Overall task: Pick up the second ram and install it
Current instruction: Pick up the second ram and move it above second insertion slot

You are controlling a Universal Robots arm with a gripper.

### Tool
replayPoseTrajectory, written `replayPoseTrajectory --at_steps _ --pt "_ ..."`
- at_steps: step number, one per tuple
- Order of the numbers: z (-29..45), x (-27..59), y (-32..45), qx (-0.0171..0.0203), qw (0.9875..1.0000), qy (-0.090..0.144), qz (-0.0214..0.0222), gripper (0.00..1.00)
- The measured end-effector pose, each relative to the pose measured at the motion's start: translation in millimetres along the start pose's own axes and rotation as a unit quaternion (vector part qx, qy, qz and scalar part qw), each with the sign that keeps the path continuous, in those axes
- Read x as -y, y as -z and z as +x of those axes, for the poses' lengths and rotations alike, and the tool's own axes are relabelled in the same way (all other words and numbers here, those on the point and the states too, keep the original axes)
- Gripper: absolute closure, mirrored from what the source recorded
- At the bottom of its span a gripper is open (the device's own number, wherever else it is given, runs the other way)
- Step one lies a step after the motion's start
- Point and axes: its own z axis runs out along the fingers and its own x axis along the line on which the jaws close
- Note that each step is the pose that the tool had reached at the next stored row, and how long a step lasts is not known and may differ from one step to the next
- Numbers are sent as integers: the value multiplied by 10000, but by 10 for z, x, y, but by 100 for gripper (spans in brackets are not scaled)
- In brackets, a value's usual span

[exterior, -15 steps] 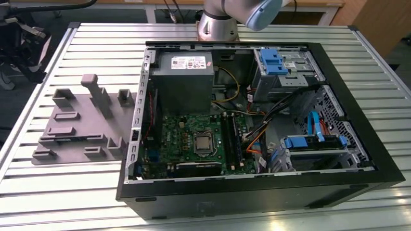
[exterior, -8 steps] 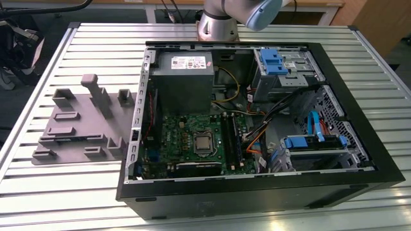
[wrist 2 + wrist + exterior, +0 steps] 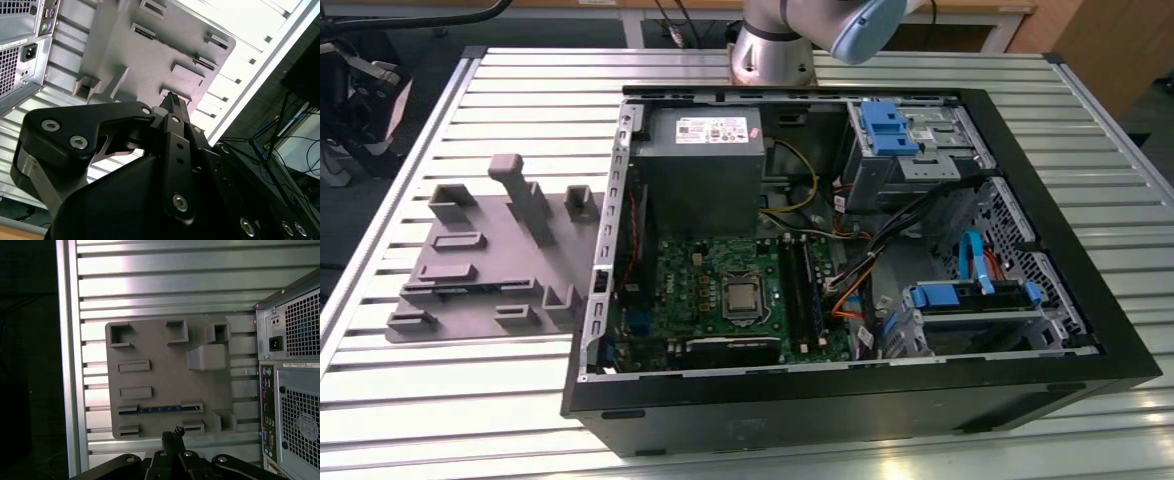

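Observation:
The second ram (image 3: 160, 409) stands on edge in a long slot of the grey fixture plate (image 3: 165, 375), seen as a thin dark blue strip. My gripper (image 3: 173, 431) hangs high above the plate, roughly over that slot. Its fingers are shut with nothing between them. In the second wrist view the gripper (image 3: 171, 96) points at the fixture plate (image 3: 150, 65) from above. In the exterior view the plate (image 3: 467, 260) lies left of the open computer case (image 3: 1067, 250), whose green motherboard (image 3: 720, 300) faces up.
The case's rear panel (image 3: 295, 390) with its ports rises right beside the plate. Upright grey blocks (image 3: 527, 200) stick up from the plate. The slatted metal table (image 3: 520, 90) ends close beside the plate, with dark floor and cables (image 3: 280, 140) beyond.

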Motion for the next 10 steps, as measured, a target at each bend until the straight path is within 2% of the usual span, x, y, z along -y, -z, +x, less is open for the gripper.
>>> replayPoseTrajectory --at_steps 5,7,10 --pt "0 0 0 -1 10000 33 0 89" --pt "0 0 -1 -2 9999 162 0 89" --pt "0 0 -3 -5 9990 439 -5 89"
